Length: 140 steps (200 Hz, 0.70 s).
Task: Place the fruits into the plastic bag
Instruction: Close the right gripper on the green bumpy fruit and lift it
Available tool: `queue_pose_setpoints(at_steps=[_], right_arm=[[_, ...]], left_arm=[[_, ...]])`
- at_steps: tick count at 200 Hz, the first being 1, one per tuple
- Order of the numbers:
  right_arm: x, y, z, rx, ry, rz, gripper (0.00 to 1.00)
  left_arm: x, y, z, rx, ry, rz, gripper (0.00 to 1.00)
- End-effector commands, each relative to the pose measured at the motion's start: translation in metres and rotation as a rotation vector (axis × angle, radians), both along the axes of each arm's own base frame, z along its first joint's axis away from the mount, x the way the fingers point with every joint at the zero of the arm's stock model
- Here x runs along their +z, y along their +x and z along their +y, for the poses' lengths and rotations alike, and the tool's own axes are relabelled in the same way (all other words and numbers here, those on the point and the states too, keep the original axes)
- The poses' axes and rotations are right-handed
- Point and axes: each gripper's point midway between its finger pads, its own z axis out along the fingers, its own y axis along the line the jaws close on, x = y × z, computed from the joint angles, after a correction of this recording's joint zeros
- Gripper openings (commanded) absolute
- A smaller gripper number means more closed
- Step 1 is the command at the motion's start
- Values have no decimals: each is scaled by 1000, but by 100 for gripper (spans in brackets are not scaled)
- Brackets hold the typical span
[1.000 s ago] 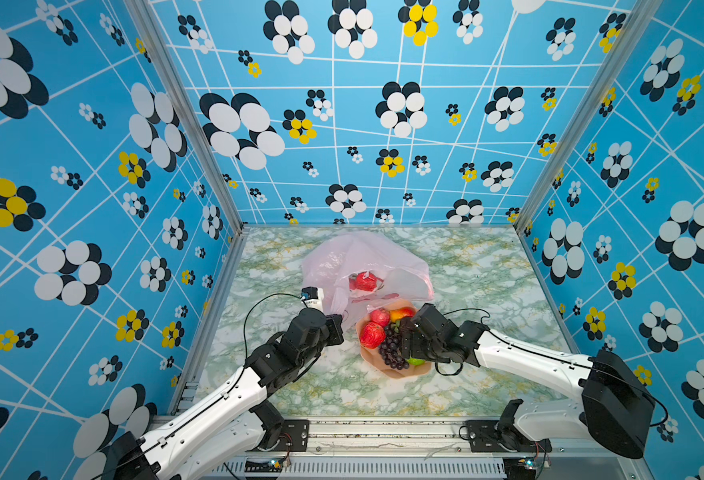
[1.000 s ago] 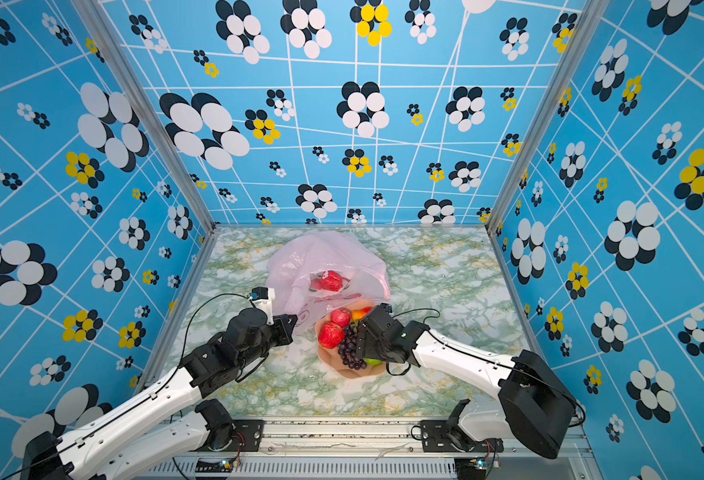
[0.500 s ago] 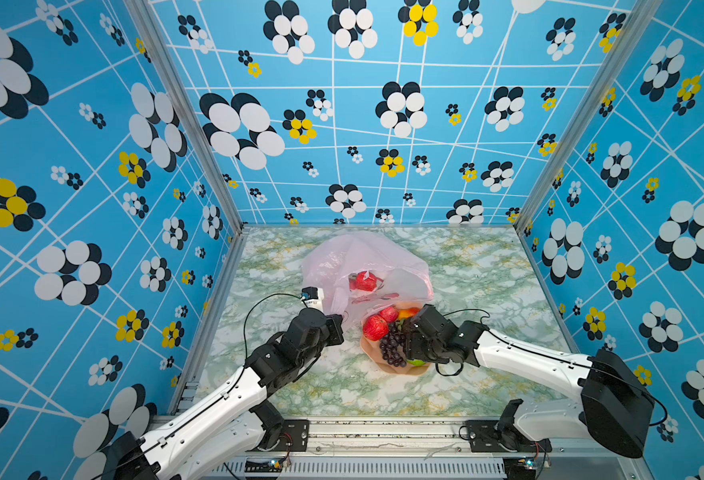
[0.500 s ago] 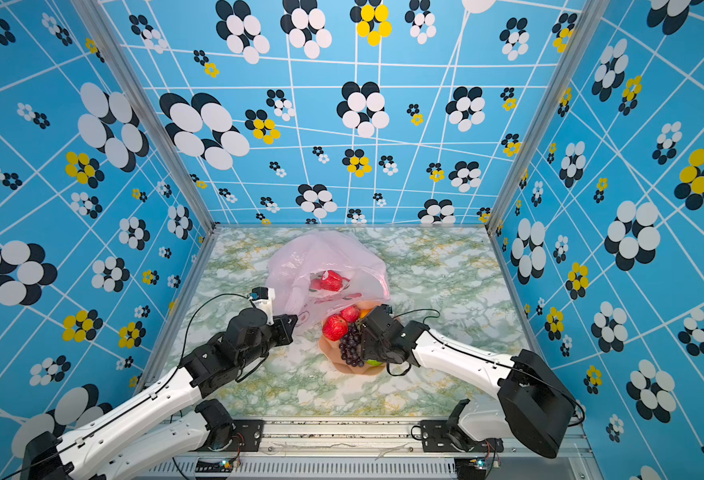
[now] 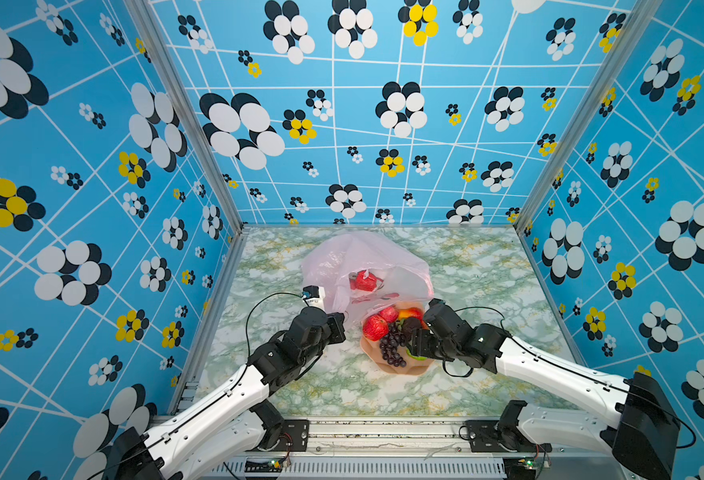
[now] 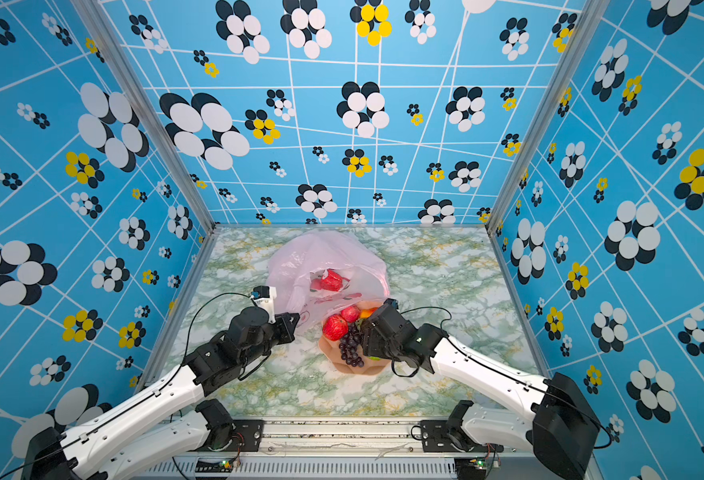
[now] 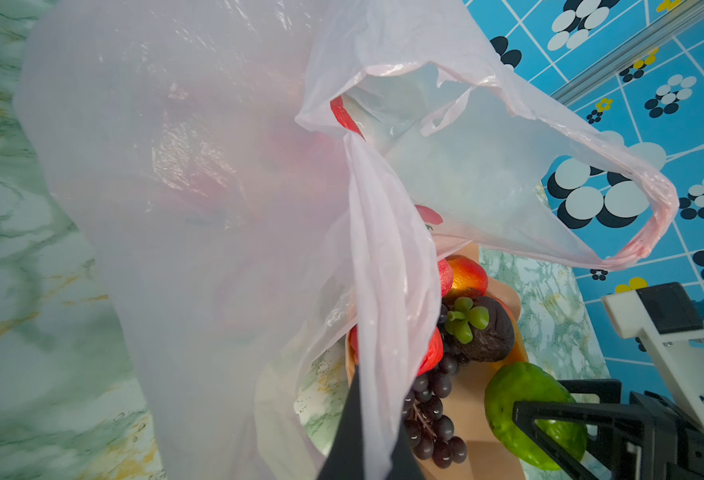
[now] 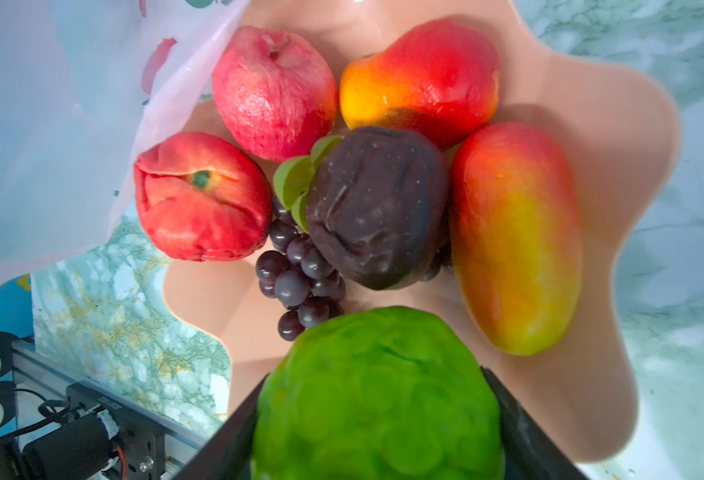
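Note:
The pale-pink plastic bag (image 5: 366,266) lies at mid-table, and my left gripper (image 7: 366,436) is shut on one of its handles, holding the mouth up. One red fruit (image 5: 364,281) shows inside the bag. My right gripper (image 8: 375,399) is shut on the green round fruit (image 8: 377,374) over the near side of the peach bowl (image 8: 612,166). Still in the bowl are two bumpy red fruits (image 8: 202,197), two red-yellow mangoes (image 8: 516,237), the dark maroon fruit (image 8: 377,208) and the grape bunch (image 8: 296,282).
The bowl (image 5: 404,368) touches the bag's near edge, between the two arms. The bag's other handle (image 7: 649,216) hangs loose above the bowl. Blue patterned walls enclose the marbled table (image 5: 466,270) on three sides.
My right gripper's jaws have narrowed onto the green fruit in the bowl. The fruits in the bowl shifted slightly. The left gripper has stayed put, holding the bag handle.

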Motion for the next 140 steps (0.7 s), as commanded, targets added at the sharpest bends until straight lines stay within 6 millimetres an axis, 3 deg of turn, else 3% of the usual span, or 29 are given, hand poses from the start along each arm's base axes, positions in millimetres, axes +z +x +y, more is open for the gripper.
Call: queue_pose_setpoints(at_steps=[1,45,79,105,140], right_arm=[[20,1,3,-20,65,-21,61],[60,6,11,-18,170,-91,61],[97,23,29,13,225,-179,61],[104,42,57,64,225,-189,61],[101,72,98,111,233,-183,62]], left_arm=[[0,2,-2,1,-21,2,0],[2,0,-2,4,-39,8,0],[8,0,-3,3,-49,-6,0],[12,1,-4,-2,-52,-9,0],[19,3,-9,-4,-81,-22,0]])
